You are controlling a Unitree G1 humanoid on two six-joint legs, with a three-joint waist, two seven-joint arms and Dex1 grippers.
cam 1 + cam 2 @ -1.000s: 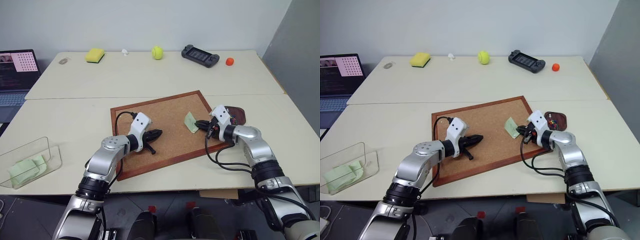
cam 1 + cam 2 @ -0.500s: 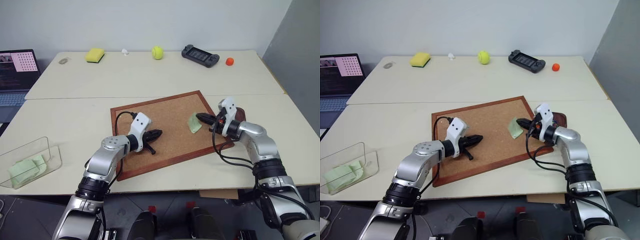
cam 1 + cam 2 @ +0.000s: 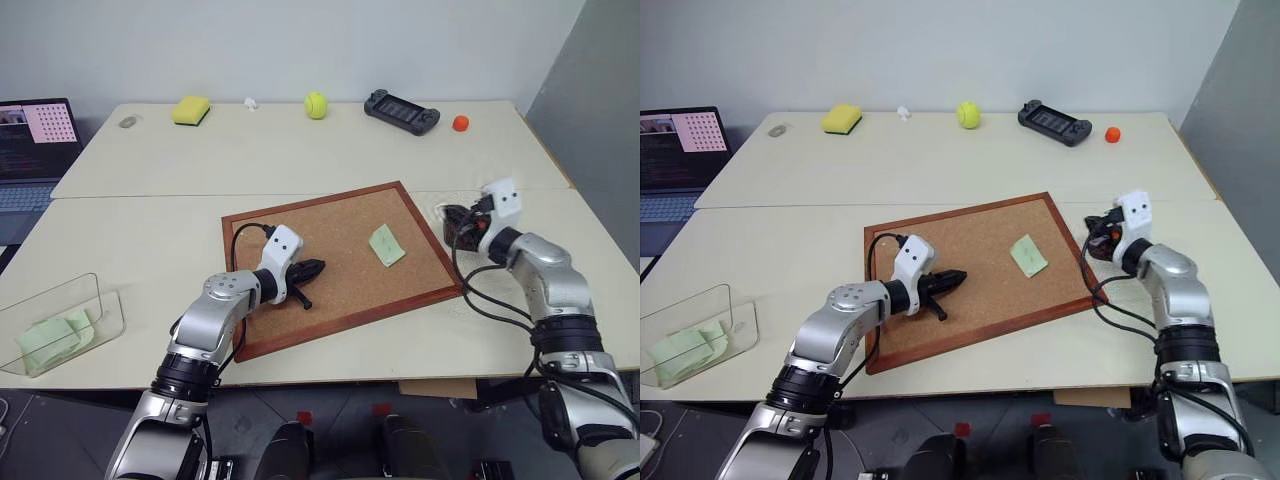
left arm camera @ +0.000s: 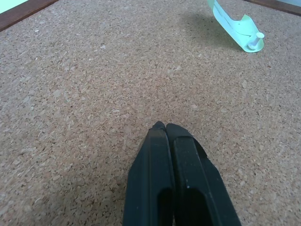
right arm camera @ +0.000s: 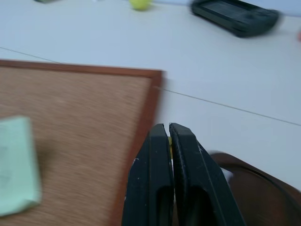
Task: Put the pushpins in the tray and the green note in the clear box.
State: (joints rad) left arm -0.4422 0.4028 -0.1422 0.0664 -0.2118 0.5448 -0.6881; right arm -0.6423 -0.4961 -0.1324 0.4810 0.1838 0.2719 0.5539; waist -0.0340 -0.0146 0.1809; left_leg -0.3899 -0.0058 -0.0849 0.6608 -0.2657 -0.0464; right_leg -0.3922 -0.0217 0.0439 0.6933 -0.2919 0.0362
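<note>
While the right pincer [image 5: 168, 134] hangs over the tray [image 5: 263, 193] clamped on a yellow pushpin [image 5: 170, 141], the green note [image 3: 387, 245] lies on the corkboard [image 3: 330, 225], light and floppy; take its raised edge.

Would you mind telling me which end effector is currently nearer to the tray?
The right. The right end effector hangs over the near rim of the tray, beside the corkboard. The left end effector rests over the middle of the corkboard, well away from it.
</note>
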